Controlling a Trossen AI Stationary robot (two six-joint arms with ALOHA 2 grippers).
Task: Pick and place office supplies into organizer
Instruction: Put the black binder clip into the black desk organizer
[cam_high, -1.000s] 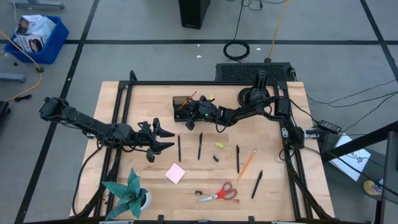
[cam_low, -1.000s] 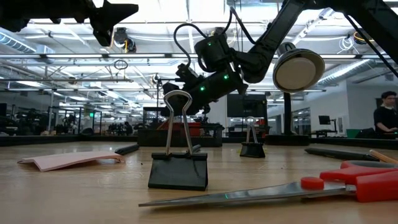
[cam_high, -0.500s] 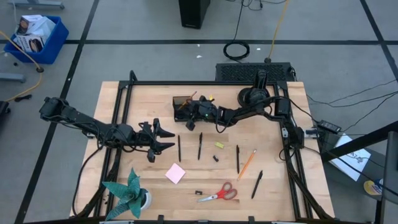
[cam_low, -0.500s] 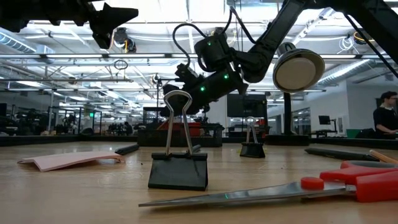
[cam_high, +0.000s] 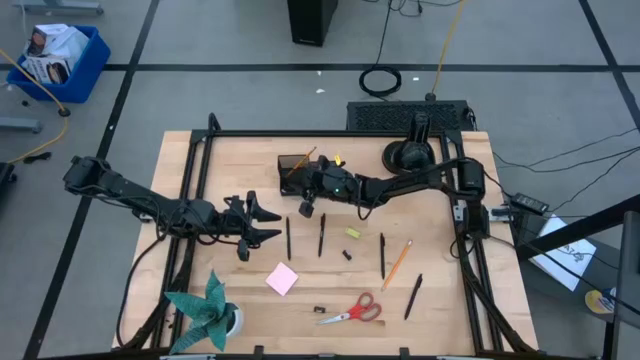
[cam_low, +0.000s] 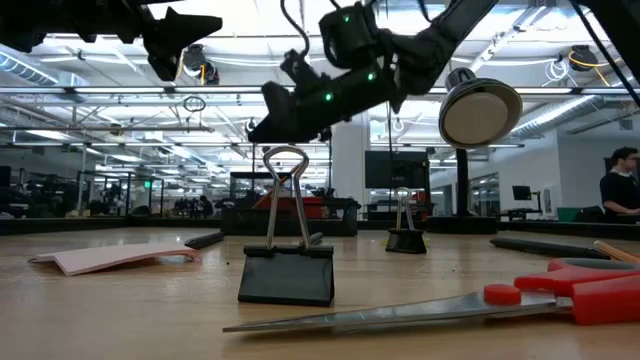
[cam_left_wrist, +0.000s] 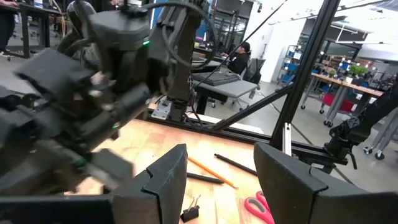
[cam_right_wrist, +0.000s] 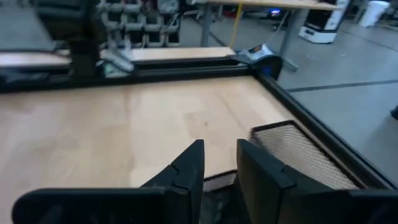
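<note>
Right gripper: fingers slightly apart, empty, above your black mesh organizer near the bench's far edge (clearing it, apparently).
Left gripper: fingers apart, waiting.

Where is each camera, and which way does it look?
High view: above the table, looking straight down; both arms show, left gripper and right gripper.
Low view: at tabletop height, looking level past a binder clip into the room; arms overhead.
Left wrist view: on the left arm, looking past its open fingers.
Right wrist view: on the right arm, over the organizer.
Shared: high and low views both show the scissors.
</note>
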